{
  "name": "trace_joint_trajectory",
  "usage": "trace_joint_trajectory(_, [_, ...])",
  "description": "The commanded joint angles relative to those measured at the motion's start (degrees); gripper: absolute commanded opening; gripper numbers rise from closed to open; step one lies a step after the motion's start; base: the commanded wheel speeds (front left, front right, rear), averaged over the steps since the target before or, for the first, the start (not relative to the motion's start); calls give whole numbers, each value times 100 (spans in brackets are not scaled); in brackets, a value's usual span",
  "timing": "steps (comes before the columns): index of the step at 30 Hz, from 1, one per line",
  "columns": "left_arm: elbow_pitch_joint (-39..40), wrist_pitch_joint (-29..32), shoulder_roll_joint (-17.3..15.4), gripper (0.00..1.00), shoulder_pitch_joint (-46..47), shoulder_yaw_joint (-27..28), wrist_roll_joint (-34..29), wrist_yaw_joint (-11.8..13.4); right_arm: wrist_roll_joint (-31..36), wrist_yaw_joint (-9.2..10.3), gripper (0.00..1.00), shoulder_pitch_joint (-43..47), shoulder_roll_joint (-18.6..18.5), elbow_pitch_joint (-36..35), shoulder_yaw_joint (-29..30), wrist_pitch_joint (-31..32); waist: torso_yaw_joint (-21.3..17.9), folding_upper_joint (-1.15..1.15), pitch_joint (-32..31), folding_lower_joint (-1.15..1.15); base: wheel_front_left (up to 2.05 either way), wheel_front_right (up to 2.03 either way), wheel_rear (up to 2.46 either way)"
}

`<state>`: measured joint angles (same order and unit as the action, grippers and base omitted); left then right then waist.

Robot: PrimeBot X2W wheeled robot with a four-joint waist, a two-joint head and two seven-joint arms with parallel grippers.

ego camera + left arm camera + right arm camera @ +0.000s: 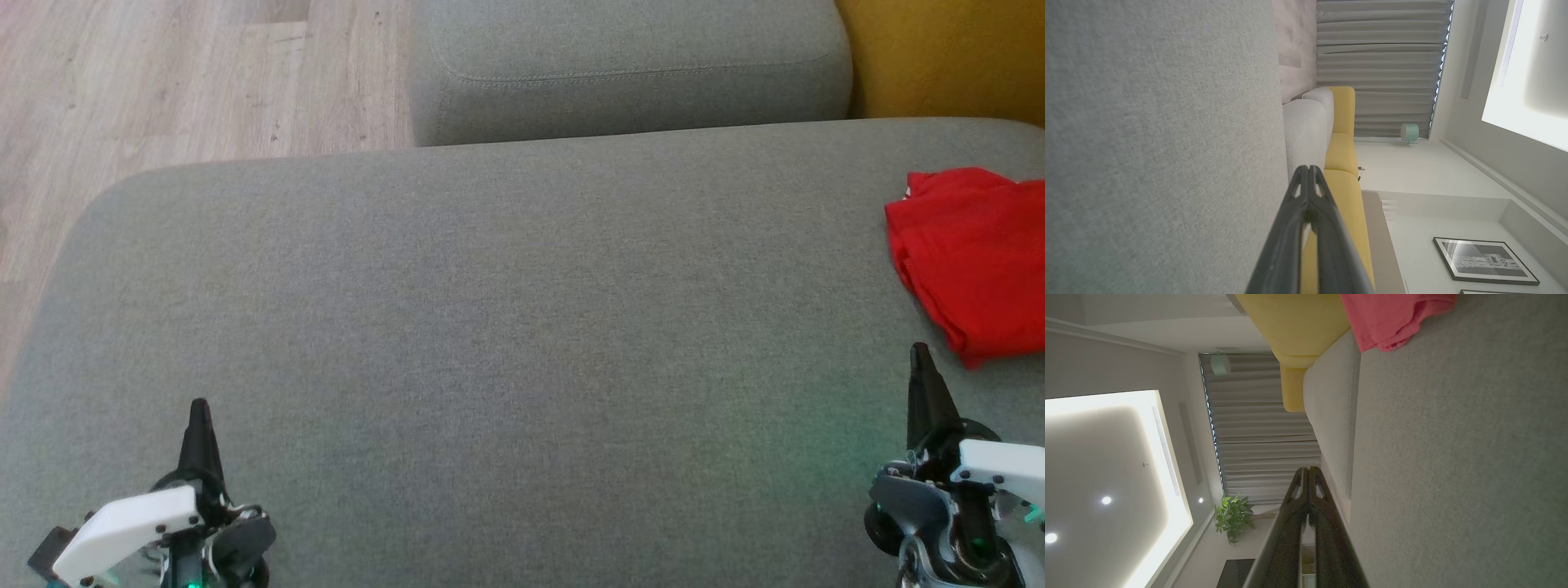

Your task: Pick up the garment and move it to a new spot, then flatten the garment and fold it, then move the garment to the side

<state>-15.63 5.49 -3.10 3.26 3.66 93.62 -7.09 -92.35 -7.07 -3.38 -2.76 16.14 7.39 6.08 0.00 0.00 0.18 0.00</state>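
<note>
grey sofa cushion (490, 310) bears red garment (976, 257); wood floor (163, 82) beyond.

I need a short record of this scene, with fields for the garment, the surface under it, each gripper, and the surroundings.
garment: red cloth garment, lying in layers, seemingly folded, cut off by the head view's right edge
surface: grey fabric cushion, wide and flat, bearing the garment
left gripper: left gripper, fingers shut, holding nothing, low at the left
right gripper: right gripper, fingers shut, holding nothing, near the garment but apart from it
surroundings: smaller grey cushion behind; yellow upholstery at the far right; pale wooden floor at the left
</note>
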Motion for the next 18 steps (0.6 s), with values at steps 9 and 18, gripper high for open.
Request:
trace_joint_trajectory(9, [161,40,-33,0,286,211,-84,-40,2,-42,0,-279,-29,-213,-107,25,0,0,0,0,0,0,0])
trace_joint_trajectory(18, [161,48,-27,0,287,220,-92,-40,5,-42,0,-279,-27,-213,-103,27,0,0,0,0,0,0,0])
